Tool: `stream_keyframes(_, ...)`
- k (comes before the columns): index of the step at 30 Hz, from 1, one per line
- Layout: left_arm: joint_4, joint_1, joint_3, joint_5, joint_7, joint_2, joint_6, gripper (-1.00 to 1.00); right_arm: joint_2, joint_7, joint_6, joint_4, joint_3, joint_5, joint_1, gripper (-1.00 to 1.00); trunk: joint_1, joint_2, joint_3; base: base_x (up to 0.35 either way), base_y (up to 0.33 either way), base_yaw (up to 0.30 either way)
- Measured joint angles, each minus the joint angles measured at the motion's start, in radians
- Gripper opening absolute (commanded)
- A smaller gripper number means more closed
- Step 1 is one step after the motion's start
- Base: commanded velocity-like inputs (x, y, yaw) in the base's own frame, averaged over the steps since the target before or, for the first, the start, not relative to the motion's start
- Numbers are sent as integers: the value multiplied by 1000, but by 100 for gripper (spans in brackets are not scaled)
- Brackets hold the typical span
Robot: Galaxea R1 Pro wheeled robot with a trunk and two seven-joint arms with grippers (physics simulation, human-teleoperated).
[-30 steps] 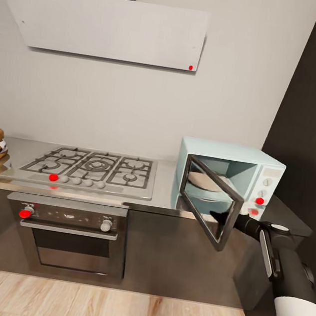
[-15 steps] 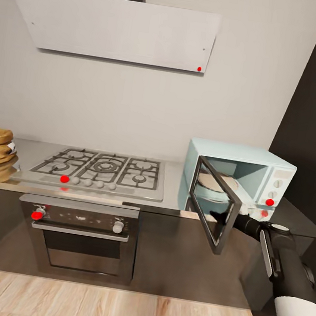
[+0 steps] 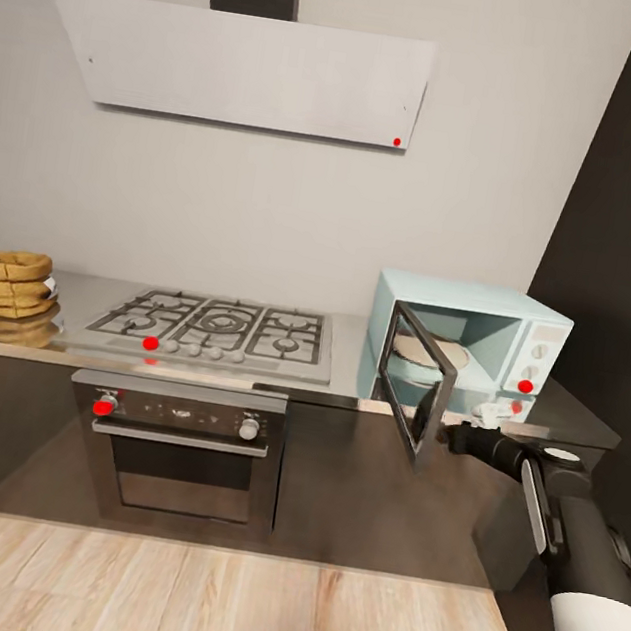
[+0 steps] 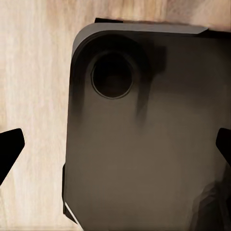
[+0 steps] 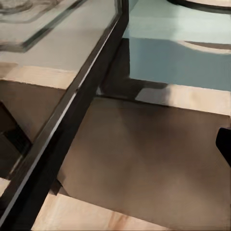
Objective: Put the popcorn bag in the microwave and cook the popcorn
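Reaching forward at the near right, the right gripper (image 3: 444,436) sits just beside the lower free corner of the microwave door (image 3: 415,381); its fingers are dark against dark cabinet fronts, so whether they are spread or closed on the door edge cannot be told. In the right wrist view the door's dark frame (image 5: 72,120) runs diagonally close to the camera, with the mint interior floor (image 5: 173,53) past it. The left wrist view looks down on the robot's dark base (image 4: 144,144) over wood floor (image 4: 33,72), with two finger tips, one (image 4: 9,147) at each side edge, standing wide apart and holding nothing.

Farther off, along the countertop (image 3: 350,356), stands one microwave (image 3: 469,338) at the right, door swung open, one gas hob (image 3: 217,331) in the middle with one built-in oven (image 3: 175,441) below it, and a stack of tan rounded things (image 3: 12,285) at the far left, about three, possibly the popcorn bag among them, though that is too small to settle. A pale round shape (image 3: 429,355) rests inside the microwave cavity, likely its turntable plate. One white hood (image 3: 246,68) hangs on the far wall.

A sack of that kind would probably be light, soft and crushable, so a gentle pinch on the rolled rim, kept upright, seems the best hold.
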Motion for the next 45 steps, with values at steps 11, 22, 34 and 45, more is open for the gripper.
stream_keyframes(11,0,0,0,0,0,0,0,100,0,-110,-7,1,-51,27,0,100,0,0,0,-137,237,0)
stream_keyframes(22,0,0,0,0,0,0,0,100,-12,-105,-11,18,-187,38,0,100,0,0,0,-5,78,0)
stream_keyframes(34,0,0,-1,0,0,3,1,100,-9,-164,-20,150,-227,162,0,100,0,0,0,0,0,0)
stream_keyframes(45,0,0,0,2,0,3,0,100,1,-227,-381,1123,-210,318,1,100,0,0,0,0,0,0)
